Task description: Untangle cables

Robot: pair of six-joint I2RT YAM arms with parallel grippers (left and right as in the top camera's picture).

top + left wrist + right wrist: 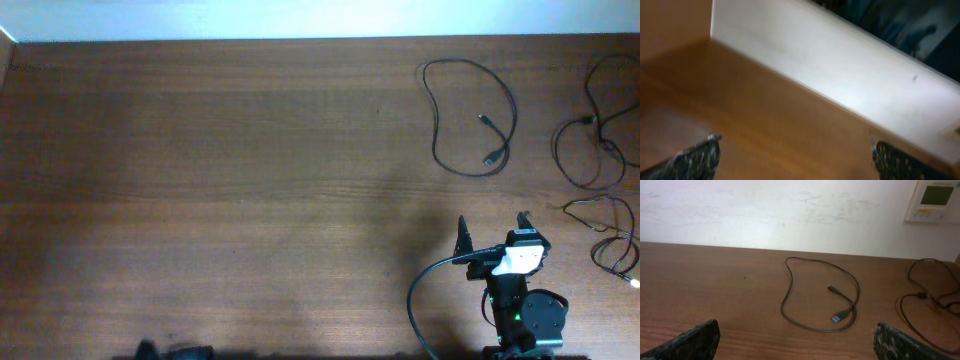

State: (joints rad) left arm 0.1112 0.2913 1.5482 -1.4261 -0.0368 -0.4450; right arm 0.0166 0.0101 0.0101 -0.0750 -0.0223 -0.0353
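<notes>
One thin black cable lies in a single loose loop at the back right of the wooden table. In the right wrist view it is the loop with a blue plug straight ahead. A second cable loops at the far right edge. A third cable with a pale tip lies nearer the front. My right gripper is open and empty, short of the first loop. My left gripper is open over bare wood, with no cable in its view.
A white wall runs along the table's far edge, with a pale control panel mounted on it. The right arm's own thick black cable curves beside its base. A dark part of the left arm shows at the bottom edge.
</notes>
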